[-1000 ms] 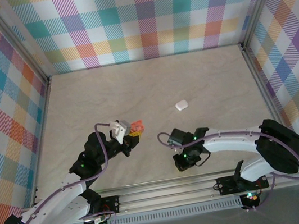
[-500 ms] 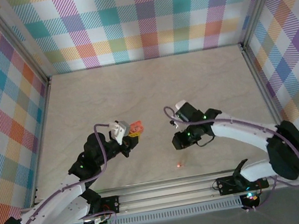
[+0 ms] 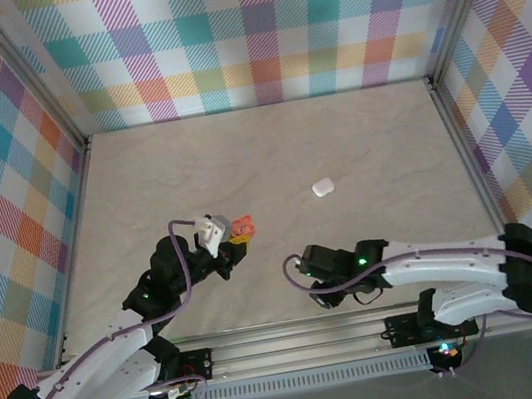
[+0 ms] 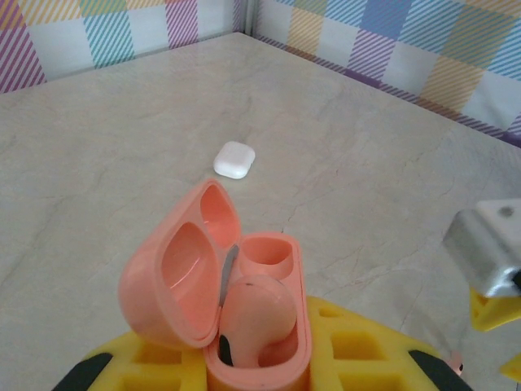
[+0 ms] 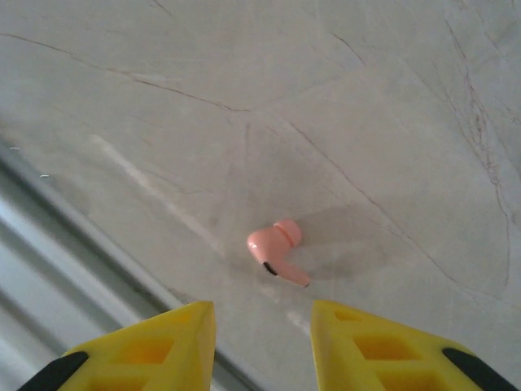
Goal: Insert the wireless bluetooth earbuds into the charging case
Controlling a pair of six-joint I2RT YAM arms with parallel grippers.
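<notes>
On the left, the left gripper (image 3: 234, 241) is clamped on the open pink charging case (image 4: 244, 301), its lid tipped back. 1 pink earbud (image 4: 254, 314) sits in the nearer socket and the 2nd socket (image 4: 265, 252) is empty. Further right, the right gripper (image 5: 262, 342) hangs low over the worktop (image 5: 366, 98), its fingers moderately apart with nothing between them. The loose pink earbud (image 5: 277, 248) lies just ahead of the tips, untouched. Rightmost, a white case (image 3: 322, 188) rests well apart. The step in hand looks like picking up the 2nd pink earbud. That calls for easing forward and down to straddle it and closing gently, since so small a piece could skid. It then goes to the empty socket.
</notes>
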